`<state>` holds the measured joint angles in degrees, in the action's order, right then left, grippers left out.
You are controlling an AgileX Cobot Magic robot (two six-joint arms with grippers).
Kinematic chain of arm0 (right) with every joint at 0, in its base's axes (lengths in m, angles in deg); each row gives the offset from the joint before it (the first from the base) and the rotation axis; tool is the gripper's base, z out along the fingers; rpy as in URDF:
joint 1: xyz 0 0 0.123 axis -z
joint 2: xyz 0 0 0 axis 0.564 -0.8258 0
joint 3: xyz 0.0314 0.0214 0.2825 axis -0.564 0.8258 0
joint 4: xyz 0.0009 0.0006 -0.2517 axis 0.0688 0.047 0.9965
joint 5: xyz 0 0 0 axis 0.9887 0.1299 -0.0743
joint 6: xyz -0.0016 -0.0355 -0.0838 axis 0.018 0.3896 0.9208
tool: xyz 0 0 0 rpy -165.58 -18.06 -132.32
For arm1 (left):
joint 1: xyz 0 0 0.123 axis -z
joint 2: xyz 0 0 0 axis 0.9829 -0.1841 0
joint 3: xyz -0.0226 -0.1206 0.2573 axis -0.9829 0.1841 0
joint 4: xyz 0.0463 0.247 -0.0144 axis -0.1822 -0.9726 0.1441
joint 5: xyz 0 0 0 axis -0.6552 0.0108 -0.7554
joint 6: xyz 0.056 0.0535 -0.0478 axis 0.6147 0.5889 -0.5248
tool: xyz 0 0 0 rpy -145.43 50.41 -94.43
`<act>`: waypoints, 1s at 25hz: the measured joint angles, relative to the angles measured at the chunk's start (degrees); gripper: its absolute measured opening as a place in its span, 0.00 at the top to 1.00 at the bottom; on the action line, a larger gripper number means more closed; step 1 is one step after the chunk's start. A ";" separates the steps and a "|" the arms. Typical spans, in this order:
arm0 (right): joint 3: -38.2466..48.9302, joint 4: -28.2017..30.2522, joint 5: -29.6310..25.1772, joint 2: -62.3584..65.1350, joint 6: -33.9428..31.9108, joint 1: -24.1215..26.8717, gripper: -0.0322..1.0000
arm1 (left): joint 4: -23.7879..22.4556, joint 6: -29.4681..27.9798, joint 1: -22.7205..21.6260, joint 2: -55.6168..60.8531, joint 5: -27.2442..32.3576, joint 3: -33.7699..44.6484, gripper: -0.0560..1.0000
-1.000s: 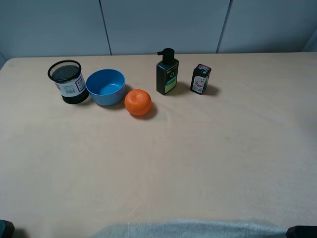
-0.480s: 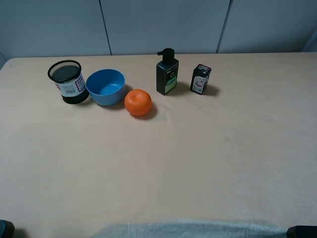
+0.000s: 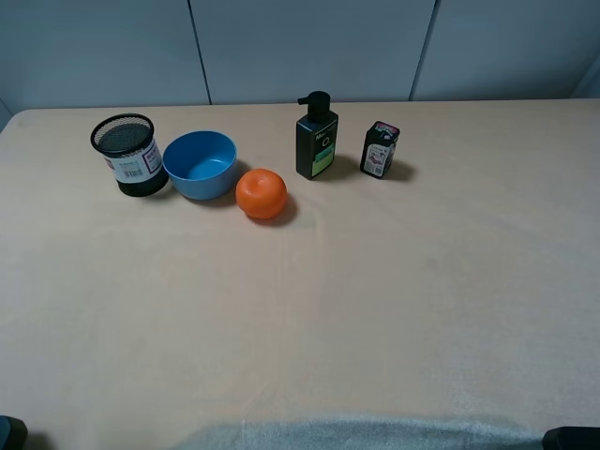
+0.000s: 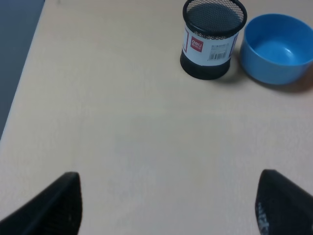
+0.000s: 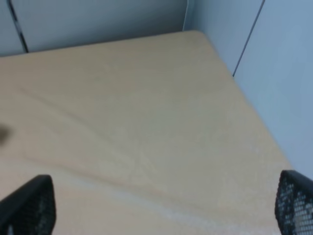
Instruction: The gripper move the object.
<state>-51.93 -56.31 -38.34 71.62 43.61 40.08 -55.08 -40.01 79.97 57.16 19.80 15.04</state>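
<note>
A: Where is the round, glossy orange fruit (image 3: 261,192)?

B: On the pale beige table (image 3: 375,300), toward its far side in the high view. It sits just beside the round blue plastic bowl (image 3: 200,163), on the bowl's right and a little nearer the camera. I cannot tell whether the two touch.

A: What else stands along that far side?

B: A black wire-mesh pen cup with a white label (image 3: 128,153) is just left of the bowl. Right of the fruit is a dark pump bottle with a green label (image 3: 316,138), upright, and farther right a small black container with a red and white label (image 3: 380,149). The fruit lies between the bowl and the pump bottle, a little nearer the camera than either.

A: And the left gripper (image 4: 168,205)?

B: Its wrist view shows two black mesh-textured fingertips (image 4: 54,205) at opposite lower corners, so the jaws are spread wide with only bare table between them. The pen cup (image 4: 212,36) and the bowl (image 4: 278,47) lie well beyond it; the fruit is outside that view.

A: The right gripper (image 5: 161,205)?

B: The same: black fingertips (image 5: 29,205) at each lower corner, jaws spread wide, nothing between them. Its camera looks over a bare corner of the table (image 5: 146,122) toward grey wall panels (image 5: 98,19). Both grippers are well apart from the fruit, which rests untouched.
</note>
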 joint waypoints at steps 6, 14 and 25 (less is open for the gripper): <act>5.06 -1.27 1.92 5.11 0.20 -0.37 0.31 | -0.05 0.00 0.00 0.00 0.00 0.00 0.20; 12.42 -3.30 1.59 8.66 3.21 -1.49 0.31 | -0.05 0.00 0.00 0.00 0.00 0.00 0.20; 13.47 -3.29 0.62 18.55 7.28 -1.49 0.31 | -0.05 0.00 0.00 0.00 0.00 0.00 0.20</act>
<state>-38.47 -59.61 -37.73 90.17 50.89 38.59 -55.13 -40.01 79.97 57.16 19.80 15.04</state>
